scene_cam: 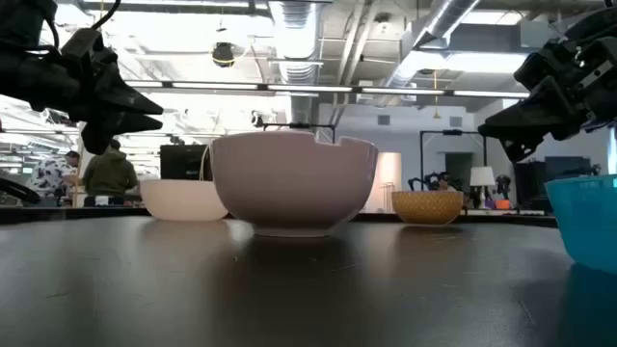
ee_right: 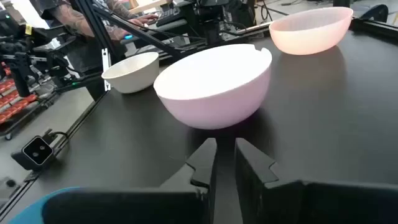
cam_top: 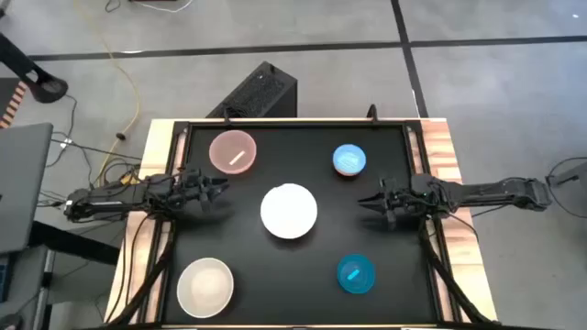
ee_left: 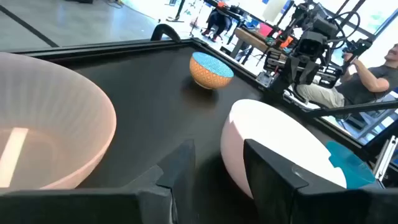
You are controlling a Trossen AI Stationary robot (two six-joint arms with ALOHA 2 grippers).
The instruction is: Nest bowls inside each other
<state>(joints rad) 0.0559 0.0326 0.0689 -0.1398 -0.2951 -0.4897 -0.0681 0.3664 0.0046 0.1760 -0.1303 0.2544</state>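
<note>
Five bowls stand upright on their bases on the black table [cam_top: 303, 302]. The white bowl [cam_top: 289, 211] is in the middle, the pale pink bowl [cam_top: 232, 151] far left, the light blue bowl [cam_top: 348, 159] far right. The cream bowl [cam_top: 204, 286] is near left and the teal bowl [cam_top: 356, 274] near right. My left gripper [cam_top: 225, 190] hovers level, left of the white bowl [ee_left: 280, 149] and beside the pink bowl [ee_left: 50, 143], open and empty [ee_left: 219, 152]. My right gripper [cam_top: 360, 202] hovers level, right of the white bowl [ee_right: 214, 84]. Its fingers stand a narrow gap apart with nothing between them [ee_right: 225, 146].
A black box [cam_top: 261, 92] stands behind the table's far edge. Wooden strips [cam_top: 440, 147] and rails border the black surface. People [scene_cam: 108, 173] sit and stand in the room beyond. Bare tabletop lies between the bowls.
</note>
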